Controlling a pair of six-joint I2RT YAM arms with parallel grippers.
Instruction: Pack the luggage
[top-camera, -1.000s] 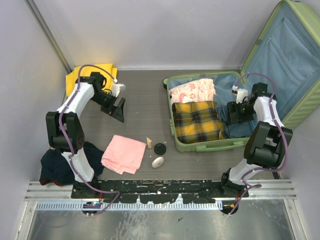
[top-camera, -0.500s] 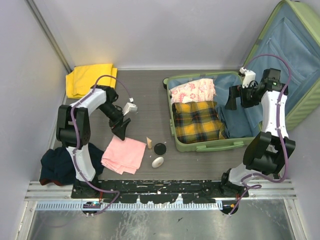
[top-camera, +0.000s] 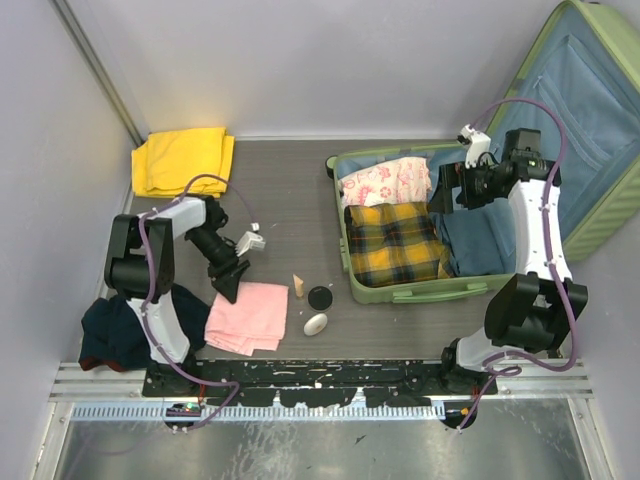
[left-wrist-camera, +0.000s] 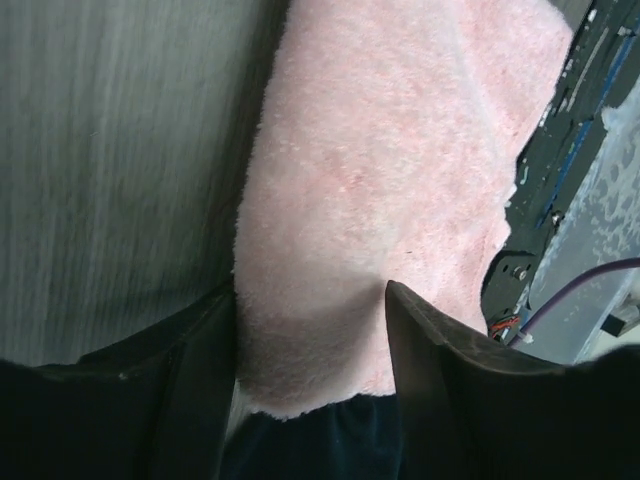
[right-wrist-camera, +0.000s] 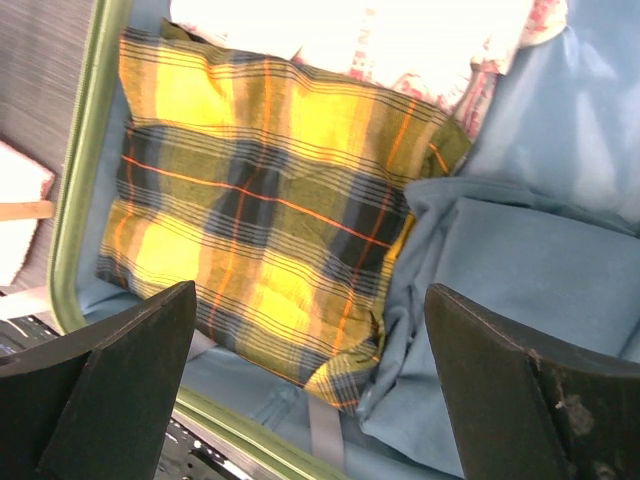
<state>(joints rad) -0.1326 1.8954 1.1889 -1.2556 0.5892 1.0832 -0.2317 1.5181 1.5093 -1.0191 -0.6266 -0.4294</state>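
Upper left of the top view: a yellow cloth (top-camera: 180, 160) lies folded on the table (top-camera: 290, 200), well apart from everything else. Lower left: a dark garment (top-camera: 115, 335) is bunched beside the left arm's base. Neither is packed; both are likely waiting their turn.

The left gripper (top-camera: 228, 285) sits low at the upper left edge of the pink towel (top-camera: 248, 317). In the wrist view its fingers (left-wrist-camera: 190, 390) are spread, one on each side of the towel's edge, with nothing clamped. It is released and set to pinch the fold. Judgement: the towel goes in next.

Centre: a wooden wedge (top-camera: 297, 286), a black disc (top-camera: 320, 297) and a white oval (top-camera: 316, 324) lie loose between the towel and the suitcase.

Right of centre: the suitcase (top-camera: 400, 293) lies open on the table, its lid leaning back into the upper right corner. Inside, the floral cloth (top-camera: 385, 182) is at the far left, the plaid cloth (top-camera: 395, 243) in front of it, and a blue garment (top-camera: 480, 240) on the right. They lie flat side by side, probably to save room.

The right gripper (top-camera: 445, 190) hovers over the far part of the base, between the floral cloth and the blue garment. The wrist view shows its jaws wide apart and empty.
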